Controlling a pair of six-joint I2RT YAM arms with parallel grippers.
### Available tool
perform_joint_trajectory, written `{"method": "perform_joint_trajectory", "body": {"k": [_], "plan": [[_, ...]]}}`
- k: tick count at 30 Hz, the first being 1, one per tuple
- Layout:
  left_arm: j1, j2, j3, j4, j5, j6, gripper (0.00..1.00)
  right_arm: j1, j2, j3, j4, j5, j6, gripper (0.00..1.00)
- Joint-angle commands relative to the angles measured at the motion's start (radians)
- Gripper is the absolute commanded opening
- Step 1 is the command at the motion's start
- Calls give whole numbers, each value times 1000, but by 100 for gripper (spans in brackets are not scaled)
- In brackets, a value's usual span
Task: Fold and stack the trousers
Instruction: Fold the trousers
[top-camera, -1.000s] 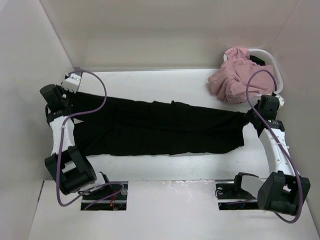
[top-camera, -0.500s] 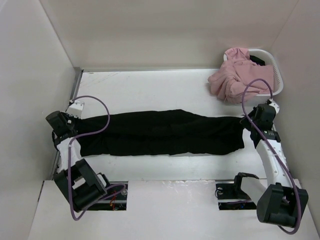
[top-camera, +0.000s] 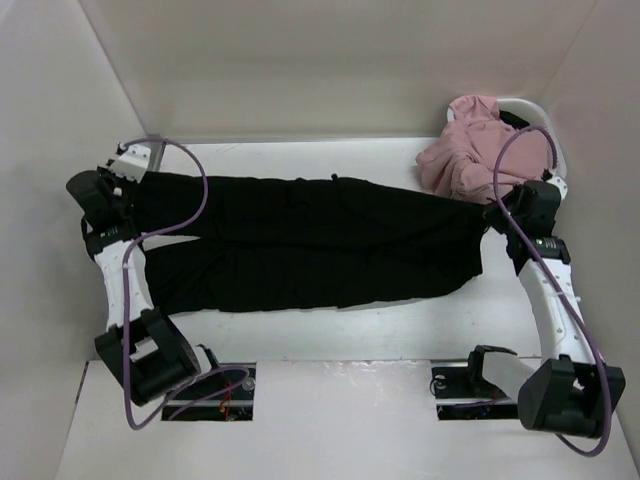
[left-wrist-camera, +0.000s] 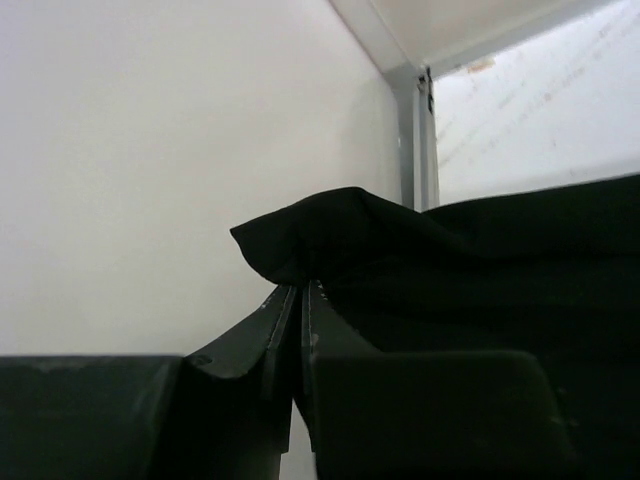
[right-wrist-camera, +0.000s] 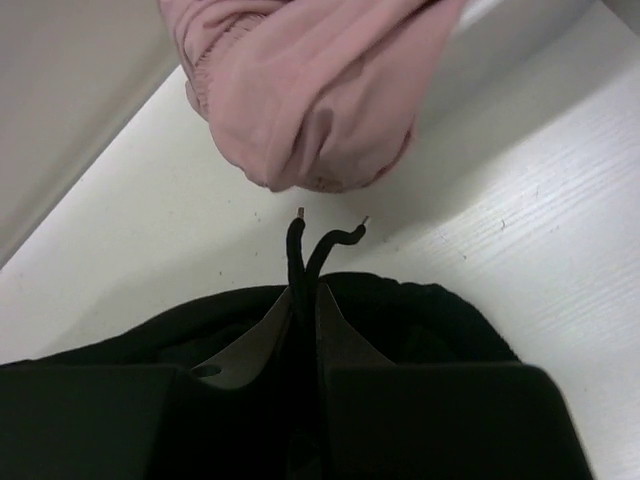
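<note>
Now left jaws and right jaws each clamped on the spread trousers.

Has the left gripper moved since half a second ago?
Yes. The left gripper, shut on the trousers, has gone up, lifting the cloth higher.

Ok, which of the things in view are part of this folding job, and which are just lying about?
In the job:
- trousers, black, held up between the grippers
- drawstring at their waist end
- left end effector and right end effector, each shut on one end of the trousers

Lying about:
- pink garment, far right corner
- white basket it spills out of
</note>
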Motion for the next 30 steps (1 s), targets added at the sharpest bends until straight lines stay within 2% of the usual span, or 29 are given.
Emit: {"method": "perform_joint_trajectory", "body": {"k": [1, 6, 8, 12, 13, 15, 16, 18, 22, 25, 27, 30], "plan": [[27, -99, -117, -97, 54, 112, 2, -20, -84, -63, -87, 31, 57, 0], [142, -251, -350, -240, 128, 325, 2, -24, -209, -235, -146, 42, 118, 0], [191, -302, -434, -257, 151, 396, 3, -34, -253, -293, -167, 48, 135, 4], [312, -366, -527, -338, 186, 531, 3, -95, -340, -350, -267, 85, 160, 23], [351, -363, -527, -370, 201, 552, 4, -128, -382, -356, -293, 106, 166, 33], [432, -340, -510, -440, 241, 592, 5, -173, -466, -341, -330, 168, 184, 44], [467, -330, -496, -465, 264, 606, 7, -179, -491, -324, -347, 203, 195, 54], [526, -310, -476, -493, 298, 628, 16, -188, -512, -283, -377, 249, 218, 71], [554, -290, -449, -513, 309, 652, 34, -175, -537, -206, -349, 280, 213, 76], [540, -291, -394, -586, 321, 669, 47, -65, -508, -154, -284, 246, 175, 80], [491, -297, -349, -660, 330, 681, 57, 79, -426, -120, -255, 202, 114, 82], [388, -300, -297, -737, 309, 680, 62, 340, -277, -103, -246, 223, 100, 77]]}}
